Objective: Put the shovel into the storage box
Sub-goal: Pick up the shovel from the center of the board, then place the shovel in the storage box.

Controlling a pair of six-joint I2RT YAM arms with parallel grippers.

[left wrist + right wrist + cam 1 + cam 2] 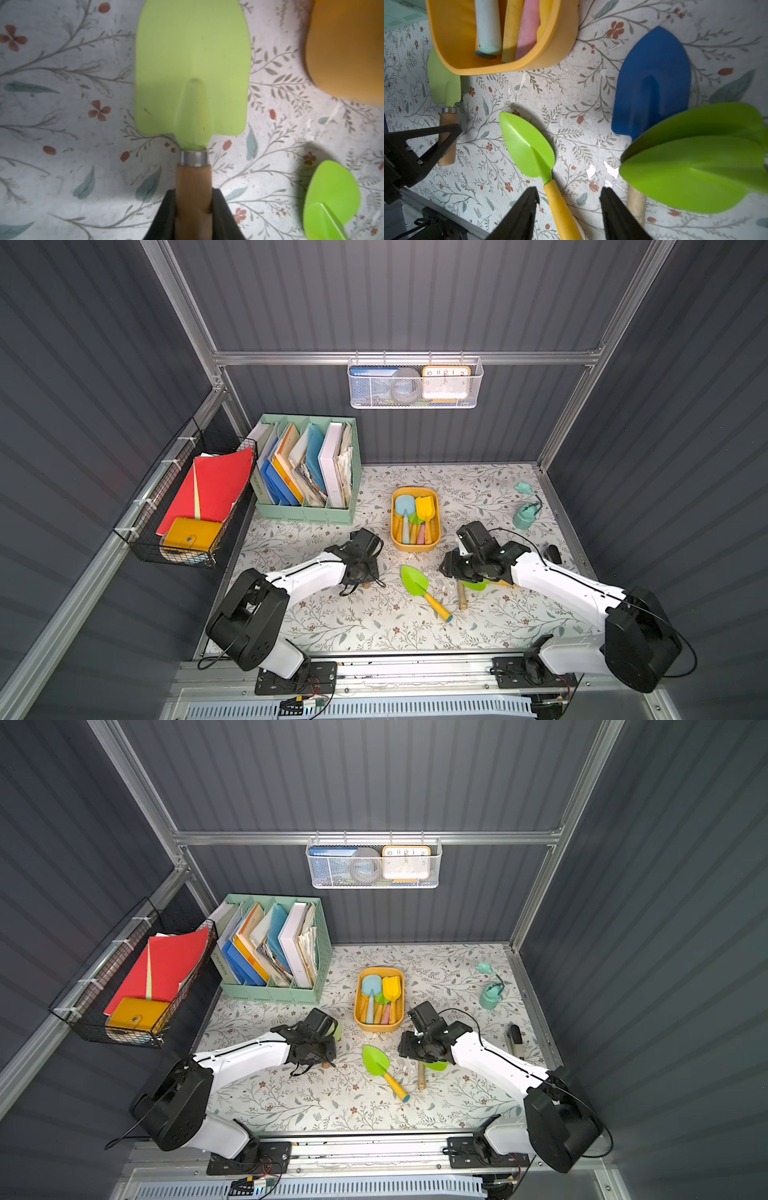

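The left claw gripped the pale-green shovel by its wooden handle, likely for lifting into the storage box; the right claw stood parted, empty.

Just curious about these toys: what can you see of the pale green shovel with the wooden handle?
The pale green shovel has a broad, round-tipped blade that looks like painted metal, a silver collar and a wooden handle. The left gripper is shut on the handle. The blade sits flat and low over the floral mat, beside the yellow-orange storage box without touching it.
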